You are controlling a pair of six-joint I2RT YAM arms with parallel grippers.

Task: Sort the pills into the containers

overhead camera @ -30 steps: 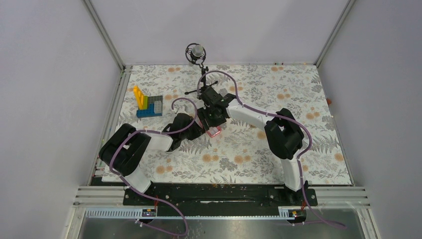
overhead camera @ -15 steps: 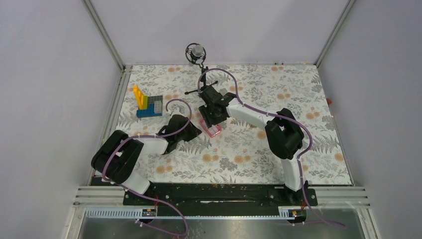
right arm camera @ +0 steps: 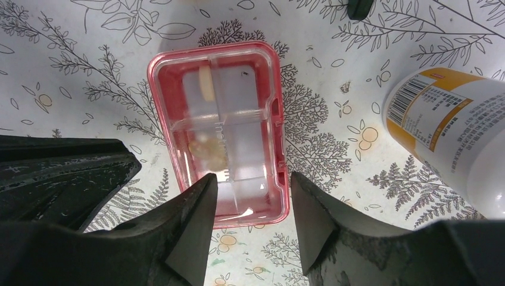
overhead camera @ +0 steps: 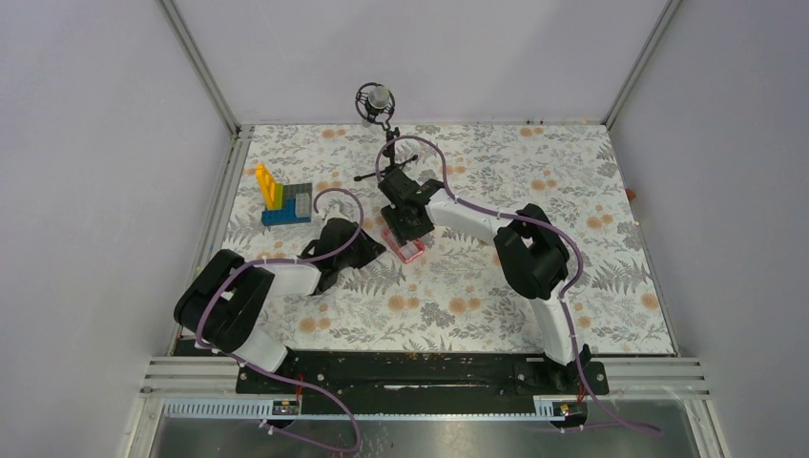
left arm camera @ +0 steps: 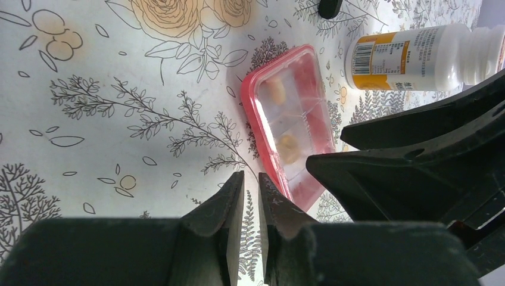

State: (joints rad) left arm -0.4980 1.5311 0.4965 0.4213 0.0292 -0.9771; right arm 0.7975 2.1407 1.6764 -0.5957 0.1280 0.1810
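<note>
1. Flower-printed cloth (overhead camera: 572, 191) covers the table inside a booth of plain pale walls, with both arms reaching toward its middle.
2. At the centre of the cloth lies a flat pink box (overhead camera: 408, 248), its clear compartments facing up, as the right wrist view (right arm camera: 220, 137) shows.
3. Two yellowish pills sit inside the box in separate compartments, a paler long one (right arm camera: 205, 80) at the far end and a rounder one (right arm camera: 211, 155) in the next section.
4. Directly above the box's near end hangs the right gripper (right arm camera: 250, 179), its fingers spread apart and nothing clamped between them.
5. Just left of the box, the left gripper (left arm camera: 250, 179) is low over the bare cloth, its fingers drawn almost together and holding nothing.
6. An uncapped white bottle (right arm camera: 452, 131) with an orange label is near the box, on its right in the right wrist view; whether it is upright or lying down cannot be told.
7. Well apart, at the far left of the cloth, stands a blue, yellow and grey toy-brick block (overhead camera: 284, 198).
8. On the cloth near the far edge, a small black stand (overhead camera: 378, 100) with a round head rises against the back wall.
</note>
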